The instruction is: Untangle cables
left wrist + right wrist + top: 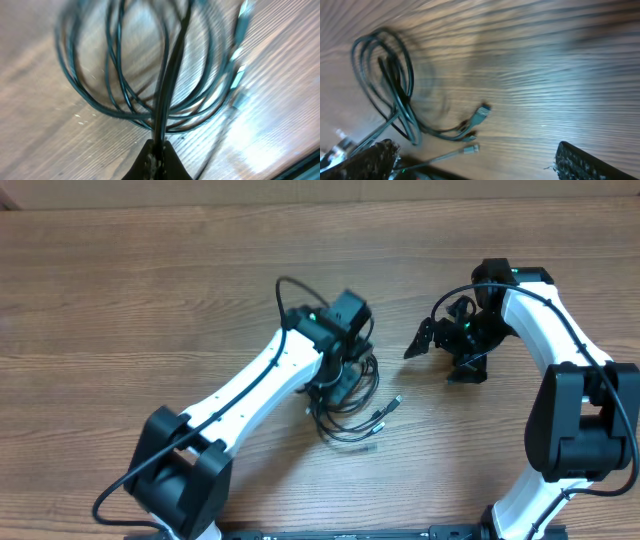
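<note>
The cables (350, 420) are thin dark cords hanging in a loose coil over the wooden table, just right of my left wrist. Silver-tipped plug ends (394, 403) trail out to the coil's right. My left gripper (340, 377) points down into the coil. In the left wrist view the left gripper (157, 156) is shut on one strand that runs up across the loops of the cables (120, 95). My right gripper (443, 357) hovers open to the right of the coil, holding nothing. The right wrist view shows the cables (390, 85), a plug (481, 113) and its wide-apart fingers (585, 162).
Bare wood-grain table shows below and to the right of the coil. The right arm's white links (560, 350) curve along the right edge, and the left arm (250, 385) crosses from the bottom left. A thicker black arm wire (285, 295) arcs above the left wrist.
</note>
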You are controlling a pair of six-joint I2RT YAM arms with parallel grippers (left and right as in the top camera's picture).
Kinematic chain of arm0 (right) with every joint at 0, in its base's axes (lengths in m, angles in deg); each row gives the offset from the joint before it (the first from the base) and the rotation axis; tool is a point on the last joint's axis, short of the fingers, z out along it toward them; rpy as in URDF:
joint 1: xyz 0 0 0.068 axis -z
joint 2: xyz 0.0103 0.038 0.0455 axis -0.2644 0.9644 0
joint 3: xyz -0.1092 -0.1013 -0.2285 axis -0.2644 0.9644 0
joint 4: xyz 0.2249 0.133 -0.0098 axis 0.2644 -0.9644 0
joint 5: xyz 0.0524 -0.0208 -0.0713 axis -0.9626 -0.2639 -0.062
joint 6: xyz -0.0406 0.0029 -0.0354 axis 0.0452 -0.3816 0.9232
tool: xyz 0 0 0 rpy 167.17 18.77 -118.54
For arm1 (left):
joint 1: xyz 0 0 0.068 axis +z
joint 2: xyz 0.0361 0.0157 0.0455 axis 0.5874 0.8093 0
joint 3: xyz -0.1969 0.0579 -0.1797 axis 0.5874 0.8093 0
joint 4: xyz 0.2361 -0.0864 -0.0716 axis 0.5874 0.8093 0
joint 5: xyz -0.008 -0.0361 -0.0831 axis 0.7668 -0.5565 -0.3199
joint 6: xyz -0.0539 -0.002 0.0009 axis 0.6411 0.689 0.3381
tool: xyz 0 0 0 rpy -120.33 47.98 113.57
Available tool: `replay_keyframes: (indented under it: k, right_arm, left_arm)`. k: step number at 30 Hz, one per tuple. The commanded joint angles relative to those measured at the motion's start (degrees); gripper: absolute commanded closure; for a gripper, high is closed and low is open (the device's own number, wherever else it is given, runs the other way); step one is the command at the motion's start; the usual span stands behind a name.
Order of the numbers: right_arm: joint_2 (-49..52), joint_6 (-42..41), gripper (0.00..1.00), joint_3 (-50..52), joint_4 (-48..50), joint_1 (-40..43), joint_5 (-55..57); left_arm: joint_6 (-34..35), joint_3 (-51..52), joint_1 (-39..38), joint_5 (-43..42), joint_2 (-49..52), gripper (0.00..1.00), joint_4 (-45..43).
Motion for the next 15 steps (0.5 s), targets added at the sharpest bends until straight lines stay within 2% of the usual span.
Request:
replay_keyframes:
  k: [1,7,9,11,15]
  right_arm:
    - [-1.3,3.2,0.0,0.2,-0.1,-0.3,-6.0]
    - [-1.3,3.7,0.0,0.2,0.3,-1.0,-10.1]
    - [-1.3,7.1,0.0,0.2,0.6,-1.9,-15.4]
    - [-1.3,9.3,0.0,0.2,0.9,-2.9,-18.9]
    - [-1.3,9.3,0.0,0.2,1.7,-5.1,-19.0]
  left_arm:
    - [-0.1,-7.4,0.9,0.4,-2.9,0.96,2.6]
    - [-0.1,-16.5,3.1,0.4,-3.0,0.96,6.7]
    - [-0.1,-18.9,4.0,0.4,-3.0,0.96,7.4]
    - [0.0,-20.1,4.8,0.3,-3.0,0.96,7.5]
    - [2.0,-20.2,5.8,3.0,-2.9,0.96,8.7]
